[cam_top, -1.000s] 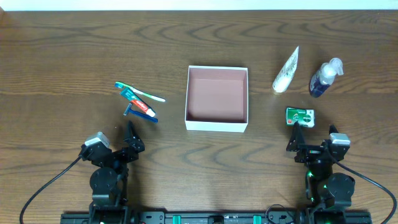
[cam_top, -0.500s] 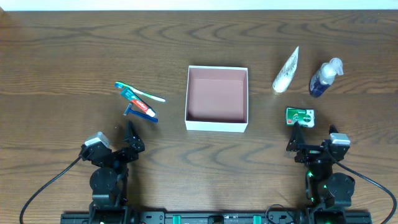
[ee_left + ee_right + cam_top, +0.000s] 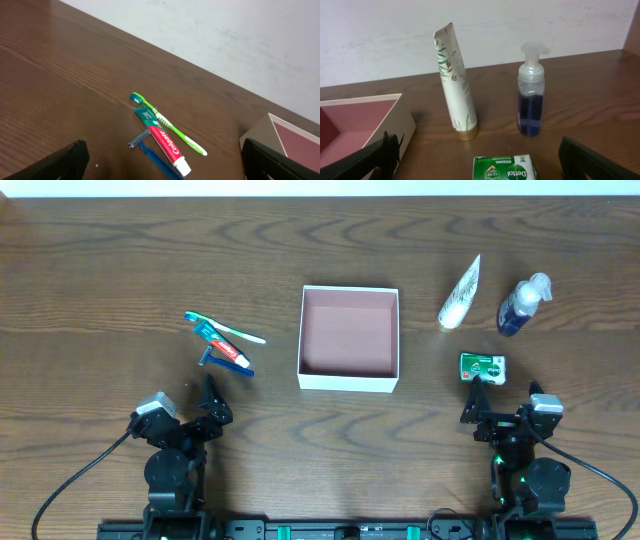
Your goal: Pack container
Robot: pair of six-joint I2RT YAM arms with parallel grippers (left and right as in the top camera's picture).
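Observation:
The container (image 3: 348, 383) is a square white-walled box with an empty reddish-brown inside, at mid-table. Left of it lie a green toothbrush (image 3: 225, 328), a red toothpaste tube (image 3: 222, 347) and a blue razor (image 3: 228, 364). To its right are a white lotion tube (image 3: 461, 293), a blue pump bottle (image 3: 523, 304) and a green soap packet (image 3: 483, 367). My left gripper (image 3: 213, 405) is open near the front edge, short of the razor (image 3: 150, 152). Just short of the soap (image 3: 506, 168), my right gripper (image 3: 476, 402) also stands open. Neither holds anything.
Both arm bases sit at the table's front edge, with cables trailing outward. A pale wall runs along the table's far edge. The container's corner (image 3: 257, 135) shows at the right of the left wrist view, and its wall (image 3: 402, 122) at the left of the right wrist view.

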